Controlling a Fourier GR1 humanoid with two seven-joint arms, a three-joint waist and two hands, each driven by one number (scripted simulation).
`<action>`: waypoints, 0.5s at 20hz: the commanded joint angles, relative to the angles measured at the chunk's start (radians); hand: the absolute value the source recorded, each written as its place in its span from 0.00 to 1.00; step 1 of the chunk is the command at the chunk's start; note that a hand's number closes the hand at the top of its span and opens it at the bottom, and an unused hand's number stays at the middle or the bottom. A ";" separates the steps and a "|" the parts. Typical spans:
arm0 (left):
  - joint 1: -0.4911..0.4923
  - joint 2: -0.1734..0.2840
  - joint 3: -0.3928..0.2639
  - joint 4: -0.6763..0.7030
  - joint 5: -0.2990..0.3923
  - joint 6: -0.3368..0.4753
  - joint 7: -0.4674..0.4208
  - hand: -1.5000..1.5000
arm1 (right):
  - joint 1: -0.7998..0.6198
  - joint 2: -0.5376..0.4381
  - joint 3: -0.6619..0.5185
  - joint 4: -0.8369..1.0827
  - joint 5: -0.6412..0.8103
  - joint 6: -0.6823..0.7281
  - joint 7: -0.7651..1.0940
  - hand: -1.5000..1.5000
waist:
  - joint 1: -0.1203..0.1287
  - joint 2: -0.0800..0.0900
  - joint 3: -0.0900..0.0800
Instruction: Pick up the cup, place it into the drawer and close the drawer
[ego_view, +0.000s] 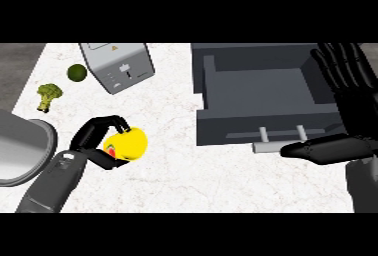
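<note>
A yellow cup (127, 143) with a red mark on its side lies at the counter's lower left. My left hand (94, 137) is curled round it, fingers over the top and thumb beneath. The dark grey drawer (258, 92) stands open at the upper right, its inside bare, with a pale handle (279, 141) along its near front. My right hand (345, 100) is at the drawer's right side, fingers straight and pointing up, thumb stretched left toward the handle. It holds nothing.
A grey toaster-like appliance (118, 65) stands at the back centre-left. A green lime (77, 72) and a piece of broccoli (49, 95) lie left of it. A grey round basin rim (29, 150) fills the left edge.
</note>
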 joint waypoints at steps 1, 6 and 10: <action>0.051 -0.027 0.130 0.019 0.093 0.183 -0.133 1.00 | 0.028 -0.007 -0.014 -0.002 -0.005 0.003 0.004 0.00 | 0.022 -0.005 0.000; 0.086 -0.116 0.320 0.000 0.259 0.380 -0.156 1.00 | 0.050 -0.027 -0.048 -0.032 -0.023 0.007 0.011 0.00 | 0.030 -0.016 0.001; 0.047 -0.140 0.289 -0.023 0.247 0.230 -0.195 1.00 | 0.049 -0.006 -0.036 -0.012 -0.013 0.005 -0.012 0.00 | 0.036 -0.015 0.003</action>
